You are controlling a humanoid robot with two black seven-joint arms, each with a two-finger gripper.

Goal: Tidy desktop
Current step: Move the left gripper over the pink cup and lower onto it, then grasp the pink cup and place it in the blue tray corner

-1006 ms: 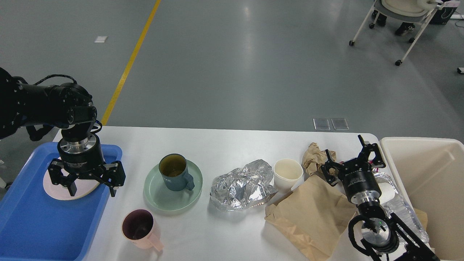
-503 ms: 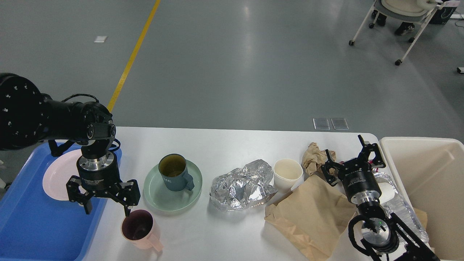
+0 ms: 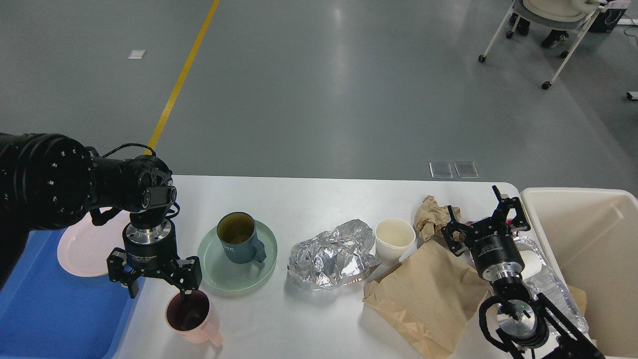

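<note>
A white desktop [image 3: 309, 199] fills the lower half of the view, with grey floor beyond it.

At 9 o'clock, the left arm reaches in over a blue tray [image 3: 50, 309] that overlaps the desktop's left end. A pink plate [image 3: 82, 247] lies in the tray. The left gripper [image 3: 158, 284] points down with its fingers spread wide, holding nothing. It hangs directly above a pink mug [image 3: 192, 316] at 7 o'clock; one fingertip is over the mug's mouth, and contact cannot be told.

Just right of the gripper, a green plate [image 3: 237, 274] carries a blue mug [image 3: 239, 239], upright, handle to the right.

Near the centre lies crumpled foil [image 3: 331, 257]. Beside it, at its 3 o'clock, stands a white paper cup [image 3: 395, 238]. A crumpled paper wad [image 3: 431, 217] sits past the cup. A brown paper bag [image 3: 428, 294] lies flat at 5 o'clock.

The right arm rises from 5 o'clock over the bag. The right gripper [image 3: 481, 214] points away from the viewer, fingers wide apart and empty, just beside the wad. A clear plastic bottle [image 3: 551, 284] lies under that arm.

A beige bin [image 3: 588, 239] stands at 4 o'clock, against the desktop's right end.
</note>
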